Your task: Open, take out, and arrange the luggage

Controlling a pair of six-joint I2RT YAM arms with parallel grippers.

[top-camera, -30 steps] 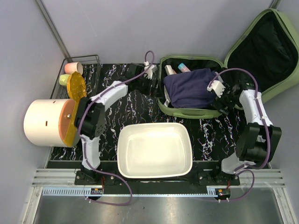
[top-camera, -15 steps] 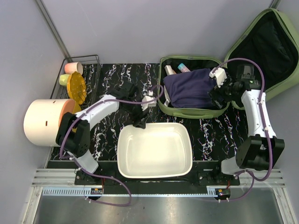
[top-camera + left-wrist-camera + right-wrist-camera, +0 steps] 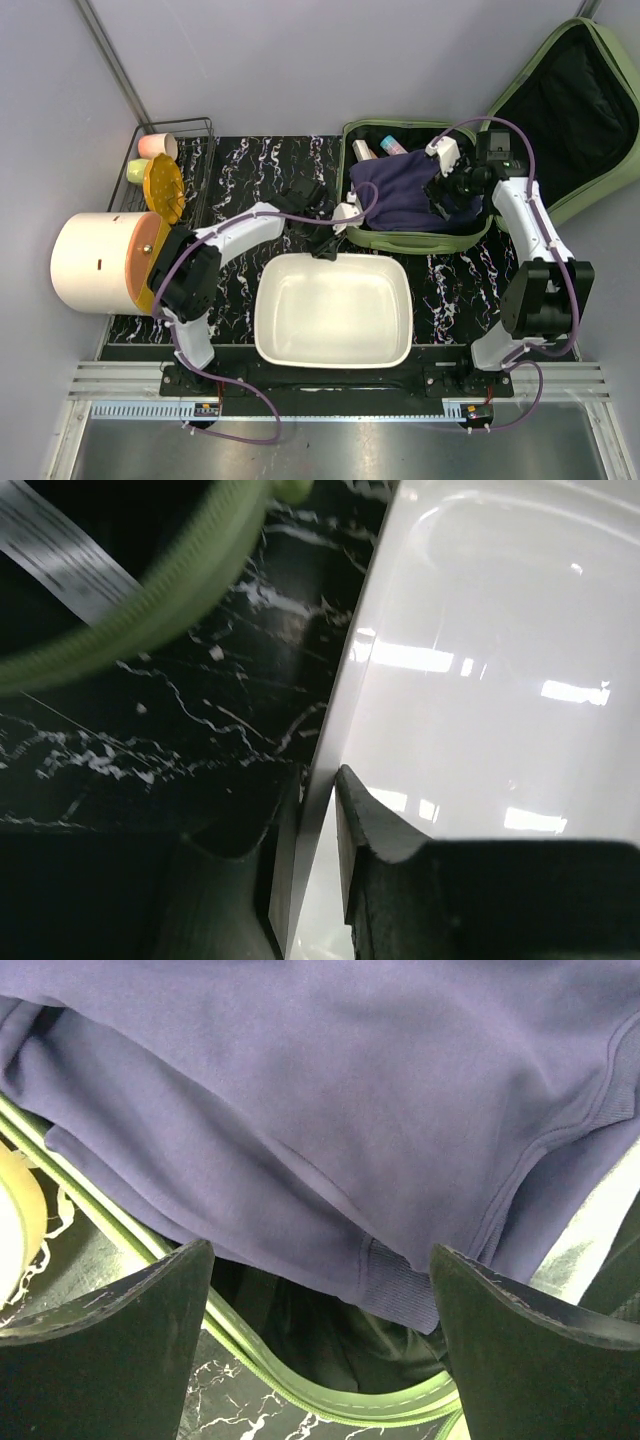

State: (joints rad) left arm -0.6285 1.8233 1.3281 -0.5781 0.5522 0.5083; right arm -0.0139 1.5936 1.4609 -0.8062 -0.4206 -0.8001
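Both arms are built of glossy white shell links, seen on the left arm (image 3: 240, 222) and the right arm (image 3: 535, 225), joined by chunky black cylindrical joints. A thin purple cable (image 3: 497, 124) loops along each arm, which has a black base block (image 3: 186, 377). A small white block (image 3: 445, 150) sits near each wrist. The left gripper (image 3: 318, 780) and right gripper (image 3: 320, 1350) have matte black, wedge-shaped fingers.

Soft, even light from above fills the top view, sharp with faint shadows. In the left wrist view the white bin (image 3: 480, 730) bears several glare patches, perhaps ceiling lamps; left fingers (image 3: 390, 880) blur dark. Right wrist view brighter: right fingers (image 3: 110, 1350) soft, navy cloth (image 3: 350, 1090) crisp.
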